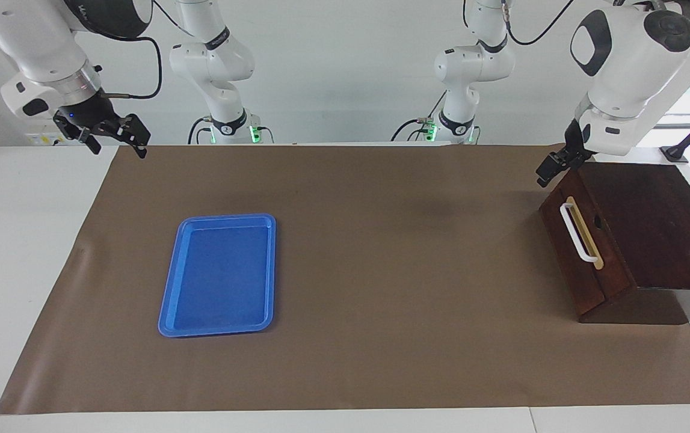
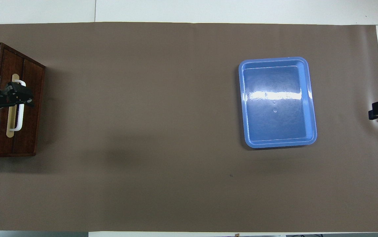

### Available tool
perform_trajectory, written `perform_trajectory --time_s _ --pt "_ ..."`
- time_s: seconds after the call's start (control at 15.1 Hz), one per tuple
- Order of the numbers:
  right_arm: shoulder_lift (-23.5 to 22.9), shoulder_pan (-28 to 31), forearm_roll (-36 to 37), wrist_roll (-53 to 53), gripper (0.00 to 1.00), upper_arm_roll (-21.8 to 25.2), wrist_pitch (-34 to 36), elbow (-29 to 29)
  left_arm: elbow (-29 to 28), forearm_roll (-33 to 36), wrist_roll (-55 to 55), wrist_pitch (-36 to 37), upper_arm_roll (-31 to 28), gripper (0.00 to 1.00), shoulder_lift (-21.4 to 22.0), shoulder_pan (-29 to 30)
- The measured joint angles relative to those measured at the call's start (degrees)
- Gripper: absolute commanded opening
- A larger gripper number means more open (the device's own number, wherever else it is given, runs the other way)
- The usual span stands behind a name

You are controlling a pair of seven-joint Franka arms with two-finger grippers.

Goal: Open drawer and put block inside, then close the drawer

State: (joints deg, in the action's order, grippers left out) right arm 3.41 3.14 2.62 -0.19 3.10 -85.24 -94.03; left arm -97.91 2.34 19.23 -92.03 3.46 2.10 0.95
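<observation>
Item: wooden cabinet (image 1: 651, 228), the landmark for this entry, standing at the left arm's end of the brown table mat (image 1: 381, 270).

Drawer (image 1: 585, 252): set in the cabinet's front, pushed in flush, with a white bar handle (image 1: 576, 231) on a tan strip. Judged shut.

Block: not to be seen in either view. No yellow cube lies on the mat, on the cabinet top or in the tray. With the drawer shut, it may well be inside already, though that cannot be confirmed.

Blue tray (image 1: 219, 275): flat, nothing in it, well apart from the cabinet, toward the right arm's end of the table.

Left gripper (image 1: 552, 165): raised in the air over the cabinet's front top corner, above the handle and clear of it, touching nothing. Fingers spread, holding nothing. In the overhead view it covers the upper part of the handle, but the facing view shows it well above.

Right gripper (image 1: 117, 133): waiting off the mat's corner, far from the cabinet, fingers apart and holding nothing.

Step in hand, as a judgement: the task looks finished or nearly so, and the left arm's job is a clean departure. Best done by lifting straight up and away from the cabinet, keeping the fingers off the handle so the drawer is not nudged out again. If the drawer proves slightly ajar, a flat push on its front would serve better than a grasp.
</observation>
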Motion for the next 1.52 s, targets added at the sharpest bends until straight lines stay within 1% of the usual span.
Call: perform_trajectory --time_s 0.13,0.33,0.53,0.86,1.52 --pt "0.0 0.0 0.0 0.0 1.0 0.0 0.0 0.0 1.0 -1.2 -5.0 0.8 -0.2 1.0 -0.1 0.1" --pt "0.0 0.0 0.0 0.0 1.0 0.0 0.0 0.0 1.1 -1.6 -7.8 1.1 0.6 1.0 -0.7 0.1" --pt "0.0 0.0 0.0 0.0 1.0 0.0 0.0 0.0 1.7 -1.0 -10.7 2.8 2.8 1.0 -2.5 0.1" --pt "0.0 0.0 0.0 0.0 1.0 0.0 0.0 0.0 5.3 0.2 -12.1 5.1 3.4 1.0 -4.0 0.1" --pt "0.0 0.0 0.0 0.0 1.0 0.0 0.0 0.0 6.0 0.4 -12.6 6.6 4.1 1.0 -4.0 0.1"
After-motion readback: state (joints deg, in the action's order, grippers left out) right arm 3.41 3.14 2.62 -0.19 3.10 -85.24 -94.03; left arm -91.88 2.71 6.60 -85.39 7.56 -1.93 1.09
